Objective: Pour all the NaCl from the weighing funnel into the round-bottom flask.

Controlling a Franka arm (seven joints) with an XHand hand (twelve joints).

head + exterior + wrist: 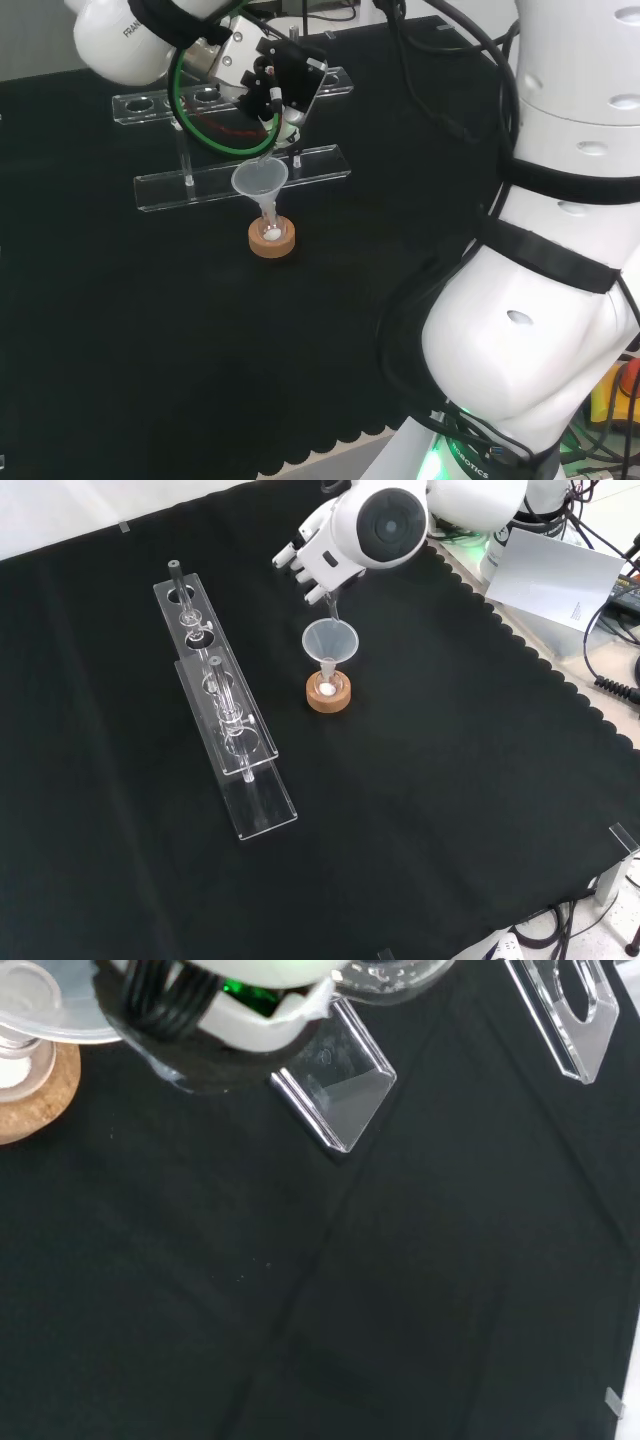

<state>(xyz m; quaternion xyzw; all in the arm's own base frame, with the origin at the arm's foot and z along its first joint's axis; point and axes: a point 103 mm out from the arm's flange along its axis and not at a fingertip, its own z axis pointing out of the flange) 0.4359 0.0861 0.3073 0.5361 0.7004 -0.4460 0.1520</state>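
A small round-bottom flask sits in a cork ring [272,242] [329,697] at mid cloth, with white powder [326,689] at its bottom. A clear plastic funnel [260,180] [330,640] stands in its neck. The black and white hand [275,80] [312,560] hovers just above that funnel, fingers curled round the clear glass weighing funnel [390,972]. The weighing funnel's thin spout [330,607] points down into the funnel's mouth. In the wrist view the cork ring [30,1090] and the funnel's rim [40,1015] are close by.
A long clear acrylic tube rack [240,177] [228,715] with glass pieces stands just beyond the flask in the head view, left of it in the front view; its foot [345,1095] shows near the top of the wrist view. The cloth's scalloped edge [520,640] runs at the front view's right.
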